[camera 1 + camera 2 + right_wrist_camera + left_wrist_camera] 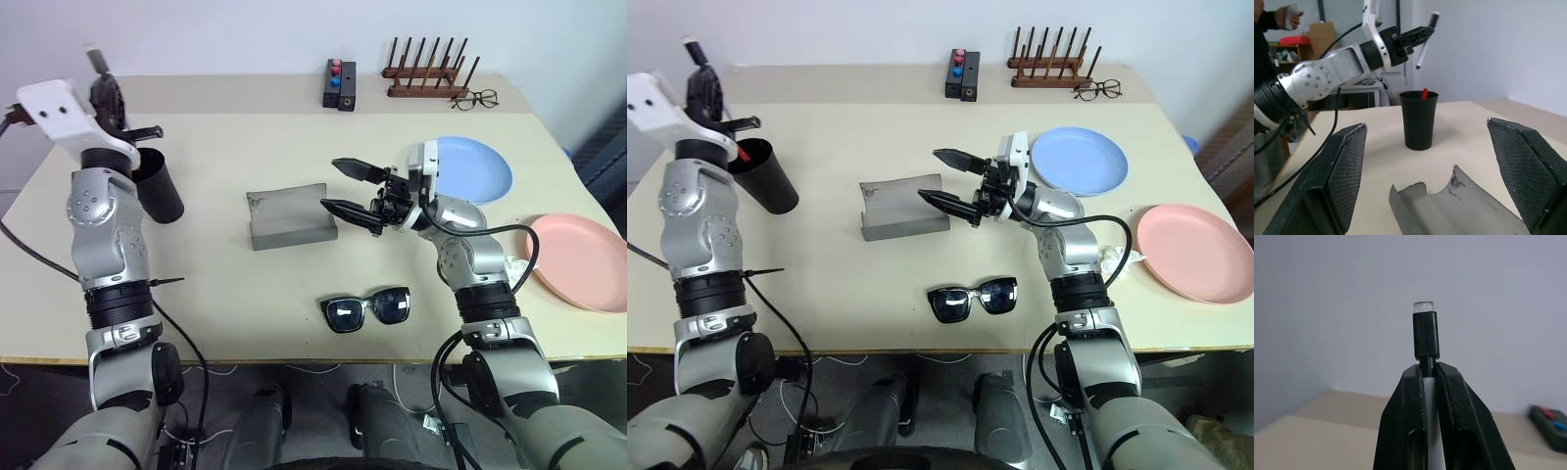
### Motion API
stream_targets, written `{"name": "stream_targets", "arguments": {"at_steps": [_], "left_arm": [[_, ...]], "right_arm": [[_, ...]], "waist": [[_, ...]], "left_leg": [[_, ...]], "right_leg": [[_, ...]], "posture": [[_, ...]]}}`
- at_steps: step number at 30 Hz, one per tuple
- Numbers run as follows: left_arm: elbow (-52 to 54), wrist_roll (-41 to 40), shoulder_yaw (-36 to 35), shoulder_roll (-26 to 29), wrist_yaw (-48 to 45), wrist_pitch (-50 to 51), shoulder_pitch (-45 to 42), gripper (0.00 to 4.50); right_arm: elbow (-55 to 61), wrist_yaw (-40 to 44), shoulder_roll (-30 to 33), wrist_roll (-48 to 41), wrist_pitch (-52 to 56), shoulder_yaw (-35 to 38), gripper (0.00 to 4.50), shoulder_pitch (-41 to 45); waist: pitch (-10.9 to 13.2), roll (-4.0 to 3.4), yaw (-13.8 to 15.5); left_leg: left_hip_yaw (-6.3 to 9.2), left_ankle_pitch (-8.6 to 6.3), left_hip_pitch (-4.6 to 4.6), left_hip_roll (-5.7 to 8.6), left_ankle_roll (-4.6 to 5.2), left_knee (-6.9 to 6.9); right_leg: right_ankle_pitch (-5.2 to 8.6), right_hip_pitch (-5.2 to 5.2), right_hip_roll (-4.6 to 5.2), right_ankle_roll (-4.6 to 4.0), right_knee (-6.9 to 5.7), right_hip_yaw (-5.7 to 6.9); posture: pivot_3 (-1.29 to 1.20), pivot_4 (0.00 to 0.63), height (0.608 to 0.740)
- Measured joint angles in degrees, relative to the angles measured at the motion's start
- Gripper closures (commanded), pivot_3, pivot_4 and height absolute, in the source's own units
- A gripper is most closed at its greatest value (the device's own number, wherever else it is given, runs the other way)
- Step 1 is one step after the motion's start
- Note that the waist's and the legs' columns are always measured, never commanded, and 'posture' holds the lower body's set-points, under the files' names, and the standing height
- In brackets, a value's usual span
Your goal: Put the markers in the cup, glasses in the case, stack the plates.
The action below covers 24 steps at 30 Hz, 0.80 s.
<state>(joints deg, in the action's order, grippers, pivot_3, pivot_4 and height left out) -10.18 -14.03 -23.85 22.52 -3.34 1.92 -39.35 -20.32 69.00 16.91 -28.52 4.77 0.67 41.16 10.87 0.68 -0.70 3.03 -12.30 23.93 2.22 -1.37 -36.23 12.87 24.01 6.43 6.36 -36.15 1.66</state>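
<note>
My left gripper (106,95) is raised above the black cup (157,188) and shut on the white marker (1424,40), whose black cap (1426,335) sticks out past the fingertips. The dark marker's red end (1424,93) pokes out of the cup. My right gripper (331,185) hangs open and holds nothing, just right of the open grey case (289,217). The black sunglasses (367,308) lie near the table's front edge. At the right the blue plate (480,168) and the pink plate (580,262) lie apart.
Along the table's back edge stand a small black box with red and blue buttons (340,84) and a wooden peg rack (428,70), with wire-rimmed spectacles (476,99) beside it. A person (1271,19) stands in the background beyond the table.
</note>
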Motion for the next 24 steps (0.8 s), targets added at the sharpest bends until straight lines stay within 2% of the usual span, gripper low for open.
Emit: {"name": "stream_targets", "arguments": {"at_steps": [10,24], "left_arm": [[-3.4,5.1,0.4,1.2,3.3,-9.2,1.6,4.46],[-21.0,8.8,2.6,0.9,5.3,-21.8,-0.1,4.46]], "right_arm": [[0.0,0.2,-1.5,-1.7,0.7,0.3,0.47,1.4],[0.0,0.4,-1.7,-1.4,0.2,0.3,0.47,1.5]], "waist": [[0.0,0.00,0.0],[0.0,0.01,0.1]], "left_leg": [[0.01,0.00,0.00,0.00,0.00,0.00],[0.00,0.00,0.00,0.01,0.00,-0.02]], "right_leg": [[0.00,0.00,0.00,0.00,-0.03,0.00],[-0.01,0.00,-0.01,0.02,-0.04,0.03]], "posture": [[0.00,0.150,0.740],[0.00,0.150,0.740]]}}
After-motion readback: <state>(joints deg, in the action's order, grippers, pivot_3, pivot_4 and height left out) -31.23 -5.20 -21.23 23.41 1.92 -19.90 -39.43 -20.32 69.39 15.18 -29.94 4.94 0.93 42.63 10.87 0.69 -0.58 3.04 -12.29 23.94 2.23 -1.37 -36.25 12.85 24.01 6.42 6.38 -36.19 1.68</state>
